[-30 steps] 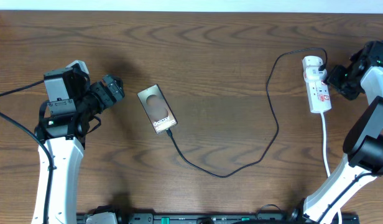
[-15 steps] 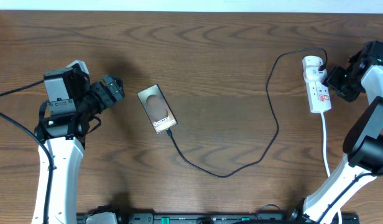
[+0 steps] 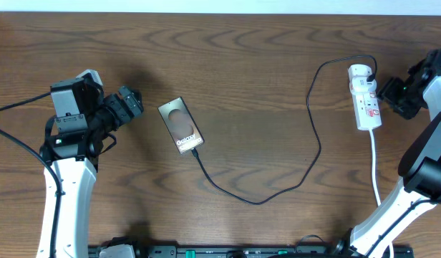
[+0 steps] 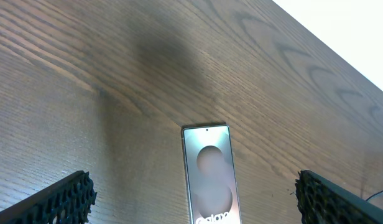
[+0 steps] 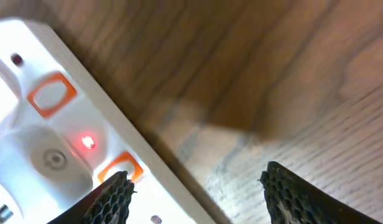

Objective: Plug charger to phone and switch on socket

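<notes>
- Bronze-brown, the phone (image 3: 181,125) lies flat and slanted on the wooden worktop (image 3: 249,43), left of centre. Its lettered end faces the near edge, which is where the cable's slack can reach it.
- The charger (image 3: 260,202) runs from that lower end of the phone, loops right and climbs to the far end of the socket (image 3: 365,97), where it seems to be plugged in. At the phone, the tip touches the edge and looks seated. The overhead view is too small to be sure.
- The socket lies along the right side of the worktop with its white cord (image 3: 374,172) trailing toward the near edge, which puts its face within the right arm's reach.
- A small red lamp (image 5: 87,142) glows on the strip in the right wrist view, so I judge the switch to be on.
- The left tool (image 3: 129,104) sits just left of the phone, apart from it and aimed at it. Its fingers (image 4: 58,199) are spread wide and hold nothing, and the phone lies ahead between them.
- The right tool (image 3: 394,94) hangs just beside the socket's right edge, its fingers (image 5: 114,199) wide apart and empty. One fingertip overlaps the strip's edge in the wrist view, but whether it touches I cannot tell.
- Both steps look finished from how things lie now.
</notes>
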Controlling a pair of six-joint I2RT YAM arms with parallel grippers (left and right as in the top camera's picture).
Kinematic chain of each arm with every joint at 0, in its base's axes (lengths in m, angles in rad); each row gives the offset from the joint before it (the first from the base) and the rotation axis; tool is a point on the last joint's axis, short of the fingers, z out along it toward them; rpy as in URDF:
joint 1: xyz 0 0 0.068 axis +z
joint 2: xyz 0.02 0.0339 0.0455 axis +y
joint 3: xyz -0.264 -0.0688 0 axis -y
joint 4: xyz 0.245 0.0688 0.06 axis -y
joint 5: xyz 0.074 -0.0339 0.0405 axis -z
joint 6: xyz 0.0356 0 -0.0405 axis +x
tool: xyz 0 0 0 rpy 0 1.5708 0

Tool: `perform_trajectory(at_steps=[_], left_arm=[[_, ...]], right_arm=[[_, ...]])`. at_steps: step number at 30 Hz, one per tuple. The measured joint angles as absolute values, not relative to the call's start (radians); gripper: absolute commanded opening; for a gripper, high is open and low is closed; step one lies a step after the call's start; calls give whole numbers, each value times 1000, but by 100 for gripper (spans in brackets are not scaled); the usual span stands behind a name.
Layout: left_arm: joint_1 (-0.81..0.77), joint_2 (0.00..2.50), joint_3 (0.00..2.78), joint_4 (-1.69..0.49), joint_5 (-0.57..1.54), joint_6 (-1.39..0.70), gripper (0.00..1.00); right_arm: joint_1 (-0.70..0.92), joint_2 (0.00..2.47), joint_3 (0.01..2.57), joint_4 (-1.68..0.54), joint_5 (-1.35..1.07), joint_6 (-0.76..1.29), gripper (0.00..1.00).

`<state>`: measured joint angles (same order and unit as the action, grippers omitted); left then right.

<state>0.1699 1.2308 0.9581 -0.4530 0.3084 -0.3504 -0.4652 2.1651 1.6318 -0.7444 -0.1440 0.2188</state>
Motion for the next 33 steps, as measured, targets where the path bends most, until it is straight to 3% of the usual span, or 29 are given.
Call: perform_trajectory(at_steps=[33], left_arm=[[170,1231,958,-453,308,-350,98]], right_arm=[[-450,2173,1634,-771,-160,202,68]])
